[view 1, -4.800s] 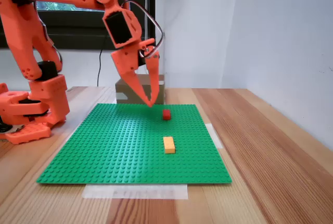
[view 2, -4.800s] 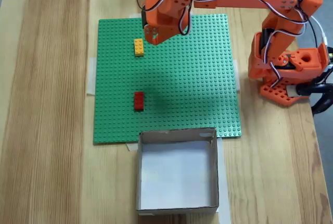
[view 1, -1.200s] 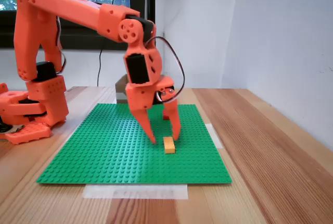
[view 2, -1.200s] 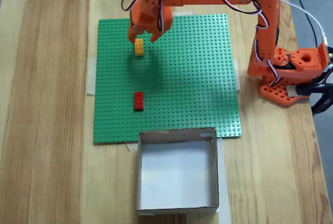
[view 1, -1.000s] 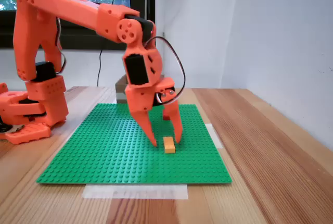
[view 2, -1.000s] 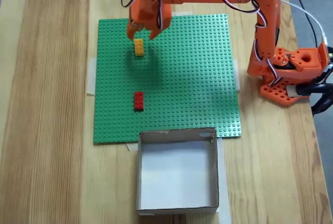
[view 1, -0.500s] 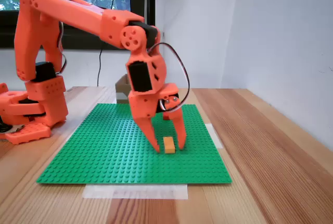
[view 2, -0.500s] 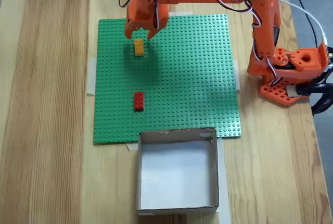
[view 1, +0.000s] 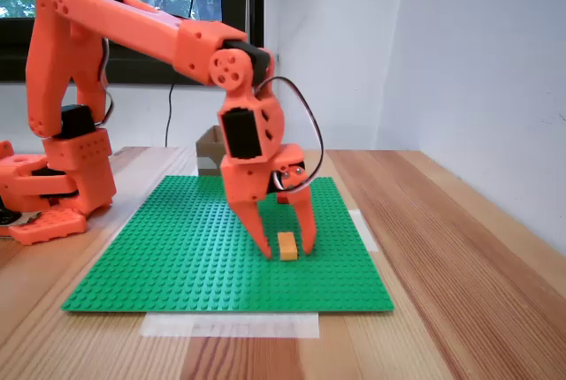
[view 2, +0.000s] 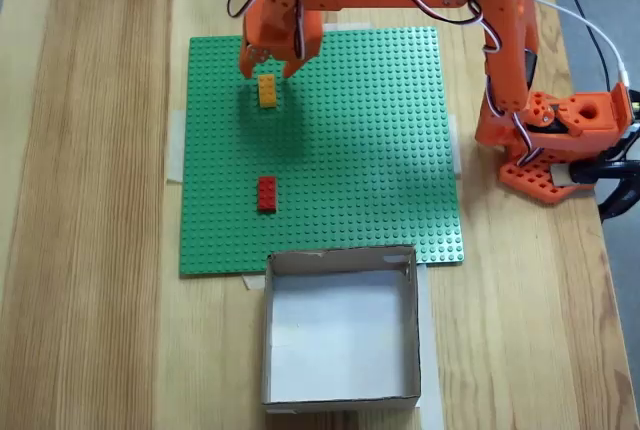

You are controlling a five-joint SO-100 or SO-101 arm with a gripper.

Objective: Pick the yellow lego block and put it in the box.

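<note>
**End effector straddling yellow block on baseplate**

The yellow lego block (view 1: 287, 247) lies flat on the green baseplate (view 2: 370, 150). The end effector (view 1: 287, 250) stands over it, jaws part open, one tip on each side, not gripping. The red brick (view 2: 266, 193) lies well apart, between block and box (view 2: 340, 395). The box sits on the counter (view 2: 90, 250) beside the baseplate edge.

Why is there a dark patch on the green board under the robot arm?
That is the arm's shadow: in the fixed view from above it darkens the green board below the gripper. In the side fixed view, bright window light behind makes the wall glow.
</note>
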